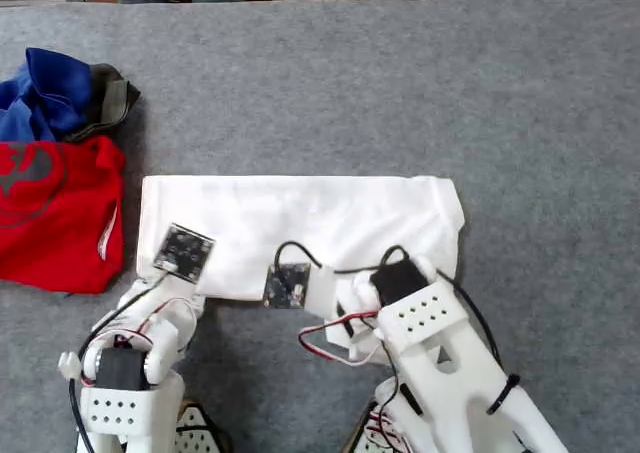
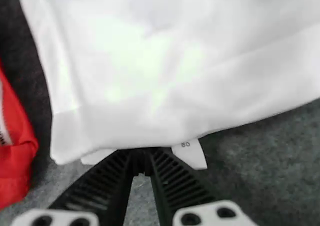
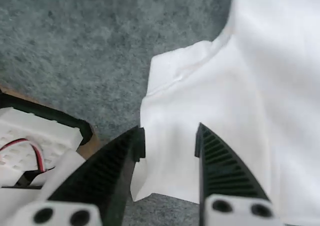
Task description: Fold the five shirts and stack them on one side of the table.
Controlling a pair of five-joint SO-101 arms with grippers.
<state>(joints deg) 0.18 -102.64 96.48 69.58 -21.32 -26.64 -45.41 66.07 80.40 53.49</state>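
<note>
White shirt (image 1: 300,228) folded flat, ctr of frame on grey surface (image 1: 400,83). Left pincer (image 2: 142,162) clamped on its lower edge; right pincer (image 3: 167,141) apart, shirt corner btwn fingers. Red shirt (image 1: 55,213) at left.

The white shirt (image 1: 300,228) lies flat, folded long. The red shirt (image 1: 55,213) and blue shirt (image 1: 45,98) (bunched up) sit beside it.

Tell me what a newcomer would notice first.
A white shirt folded into a wide band lies in the middle, the left tool shut on its near edge and the right tool open astride that edge. A red shirt and a bunched blue shirt lie off to one side.
</note>
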